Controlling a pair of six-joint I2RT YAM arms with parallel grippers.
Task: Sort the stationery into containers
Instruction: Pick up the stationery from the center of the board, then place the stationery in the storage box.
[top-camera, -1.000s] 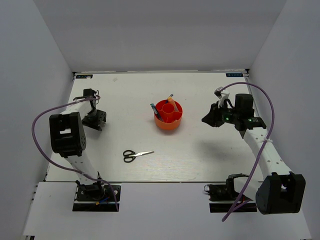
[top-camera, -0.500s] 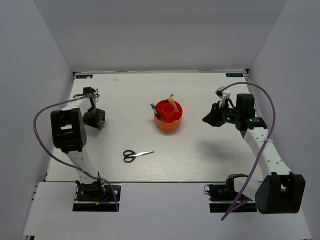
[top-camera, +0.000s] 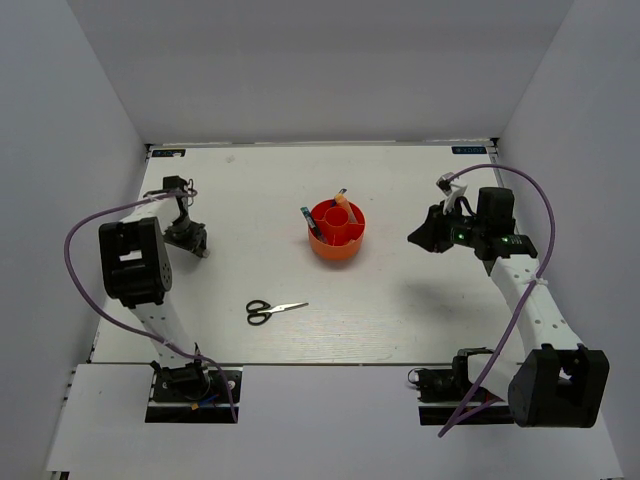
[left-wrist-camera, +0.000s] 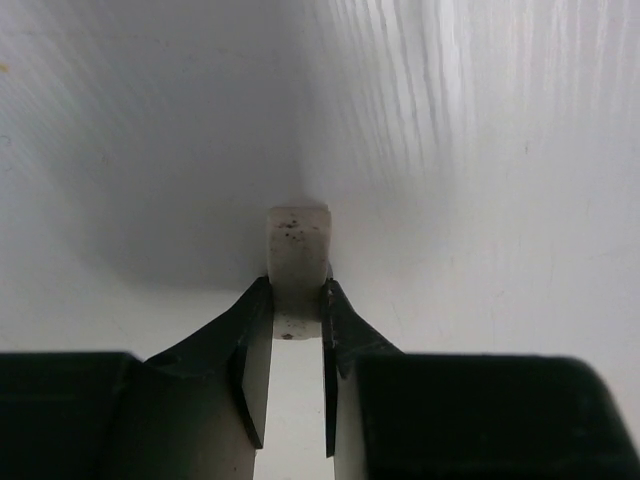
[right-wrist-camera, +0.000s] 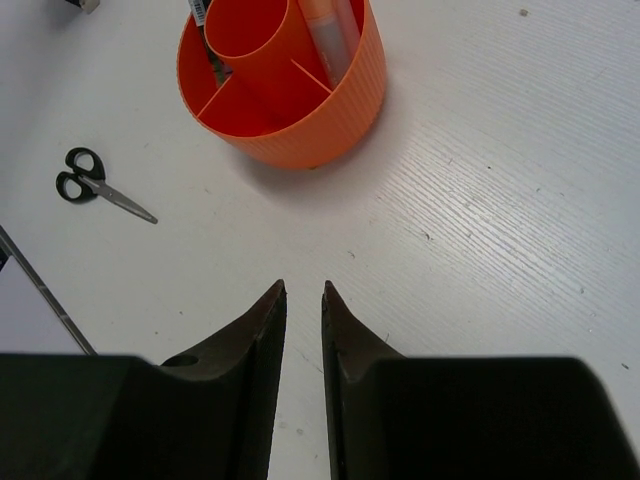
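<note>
In the left wrist view a small off-white eraser (left-wrist-camera: 298, 245) with dark specks rests on the white table, and my left gripper (left-wrist-camera: 297, 285) is shut on its near end. From above, that left gripper (top-camera: 190, 238) is low at the table's left side. The round orange-red organizer cup (top-camera: 335, 250) stands mid-table with a dark pen (top-camera: 310, 222) and a peach-orange highlighter (top-camera: 344, 208) upright in its ring compartments. Black-handled scissors (top-camera: 272, 310) lie flat in front of it. My right gripper (top-camera: 418, 238) hovers right of the cup, narrowly open and empty.
The right wrist view looks down on the organizer cup (right-wrist-camera: 330, 110), the highlighter (right-wrist-camera: 325, 30) in it, the scissors (right-wrist-camera: 95, 185) to the left, and my right gripper (right-wrist-camera: 303, 288) over bare table. White walls enclose the table on three sides.
My left gripper has lowered and turned a little at the left side of the table, and its jaws have come together on the eraser. The right arm has barely shifted.
</note>
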